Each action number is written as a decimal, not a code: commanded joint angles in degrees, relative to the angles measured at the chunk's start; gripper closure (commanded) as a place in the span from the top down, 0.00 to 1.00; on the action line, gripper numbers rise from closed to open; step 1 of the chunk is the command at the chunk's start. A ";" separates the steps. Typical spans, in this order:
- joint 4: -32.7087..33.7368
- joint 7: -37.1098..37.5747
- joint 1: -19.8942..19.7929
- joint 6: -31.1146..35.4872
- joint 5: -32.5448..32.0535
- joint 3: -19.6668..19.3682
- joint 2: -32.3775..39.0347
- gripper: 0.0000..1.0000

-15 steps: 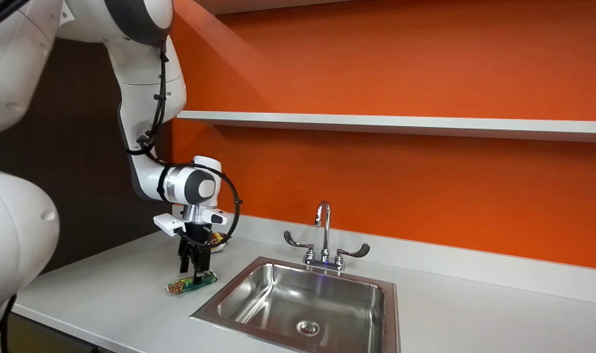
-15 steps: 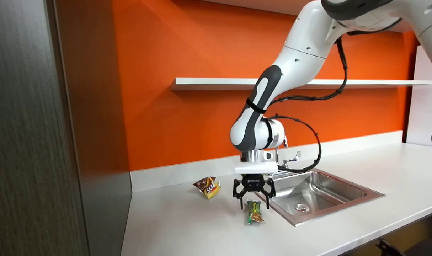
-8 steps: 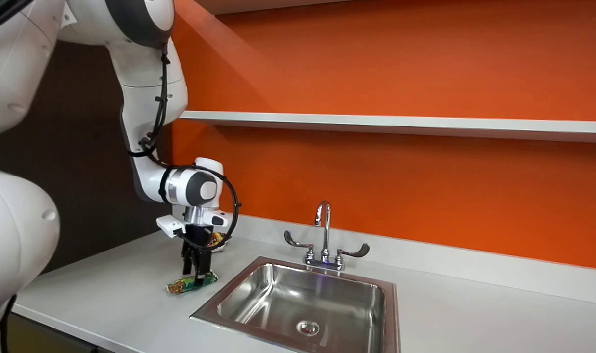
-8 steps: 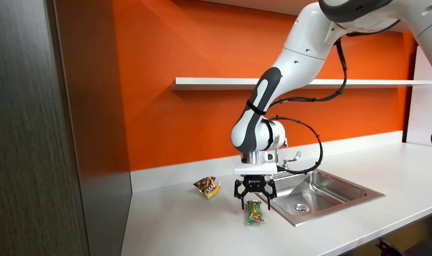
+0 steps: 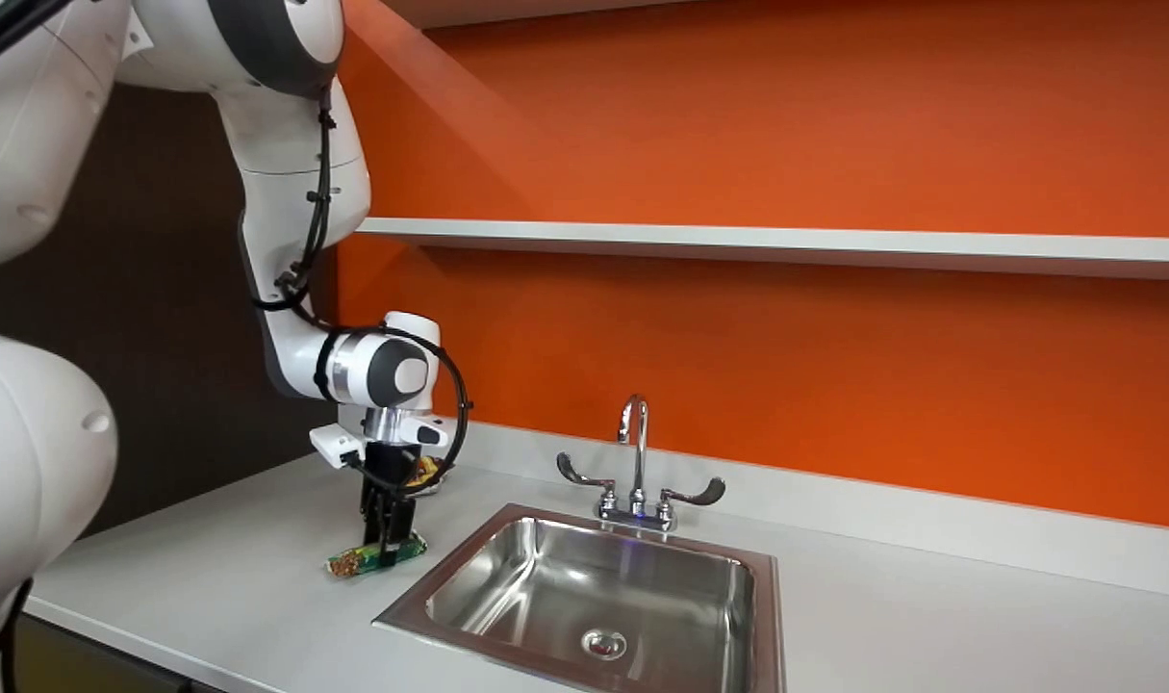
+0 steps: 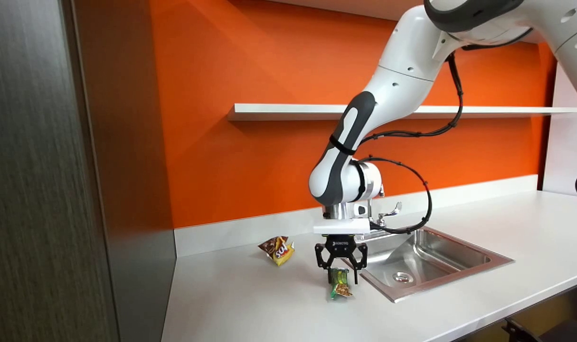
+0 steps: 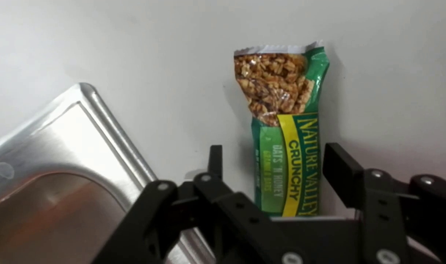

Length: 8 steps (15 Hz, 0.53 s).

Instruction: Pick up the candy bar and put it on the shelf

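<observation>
On the counter (image 6: 222, 304), between the fingers (image 7: 342, 176) of the gripper (image 7: 274, 161), set fairly wide and holding nothing: one granola bar (image 7: 289, 157), long axis square to the closing direction, one end reaching out past them. In the wrist view, lies nearer the finger away from the sink (image 7: 87, 135); cannot tell whether touching. Seems to call for a straight close. Counting outward: one arm (image 6: 402, 83), two fingers, one sink beside them, one faucet (image 5: 639, 467) farther off, one snack bag (image 6: 276, 250) opposite, one shelf (image 6: 283, 110) above.
</observation>
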 commanded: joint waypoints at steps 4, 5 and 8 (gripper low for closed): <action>1.28 0.16 0.33 0.30 1.02 0.05 1.47 0.18; 1.25 0.14 0.33 0.39 0.99 0.02 1.45 0.18; 0.75 -0.27 0.21 0.32 0.77 -0.07 0.65 0.18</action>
